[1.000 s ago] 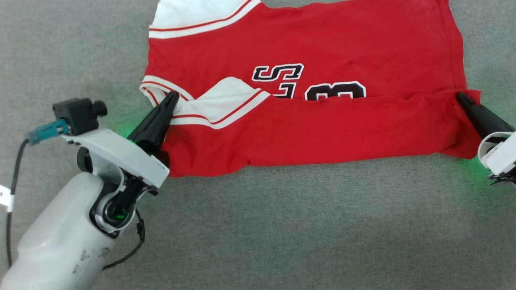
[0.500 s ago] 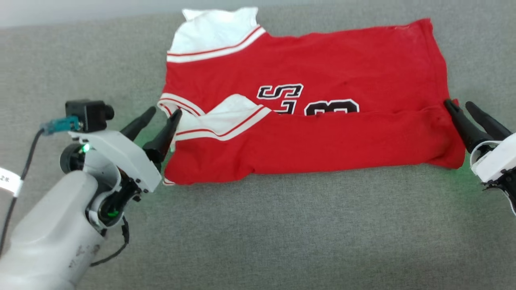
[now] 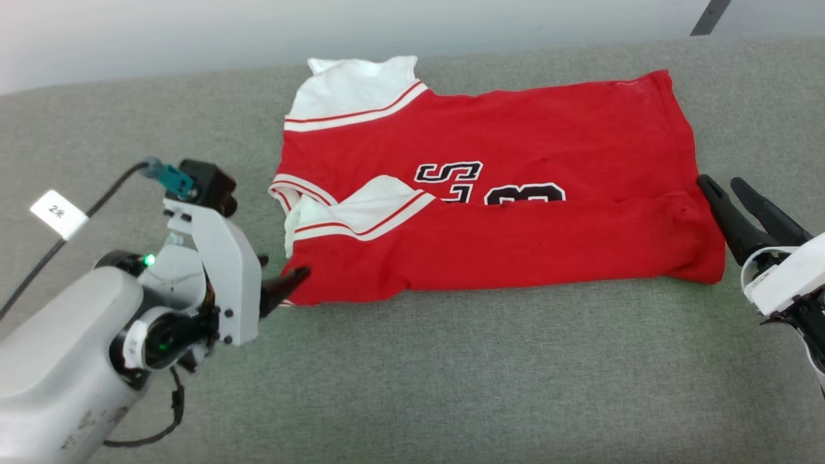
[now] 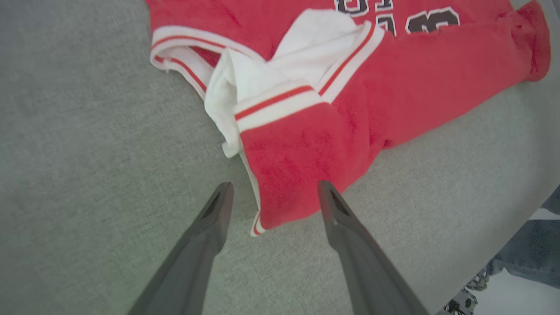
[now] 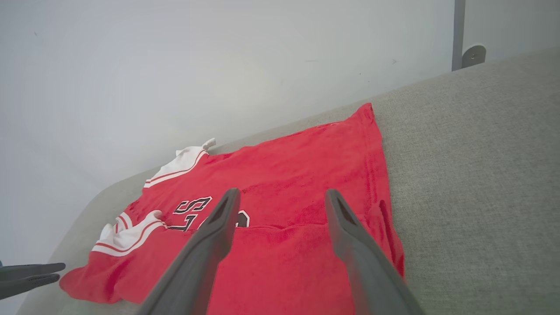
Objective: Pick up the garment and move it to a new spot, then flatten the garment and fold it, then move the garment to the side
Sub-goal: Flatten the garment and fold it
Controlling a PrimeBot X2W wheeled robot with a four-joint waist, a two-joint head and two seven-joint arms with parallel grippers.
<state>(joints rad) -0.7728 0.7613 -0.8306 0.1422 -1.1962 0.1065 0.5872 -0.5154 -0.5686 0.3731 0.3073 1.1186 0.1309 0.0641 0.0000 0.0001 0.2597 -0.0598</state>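
- Nearest me, at six o'clock, ran a broad strip of the grey surface [image 3: 451,374].
- My left pincer [image 4: 274,186] sat at about eight o'clock of the garment [image 3: 515,245], jaws spread and empty. The near collar-end corner lay between its fingers, and I could not tell whether they touched the cloth.
- My right pincer [image 3: 720,182] stood just as wide and empty, just beside the hem end at three o'clock.
- The garment lay mid-surface, its near long edge folded toward twelve o'clock, with the flap covering the lower part of the black print [image 3: 451,173].
- The near white sleeve [image 4: 262,87] was bunched at nine o'clock. I judged it needed smoothing flat before any further fold.
- For that fold, I reckoned both pincers should pinch both layers at matching corners, rise level and travel together toward twelve o'clock.
- The far sleeve [image 3: 354,90] stuck out at eleven o'clock and, to my mind, wanted folding in too.
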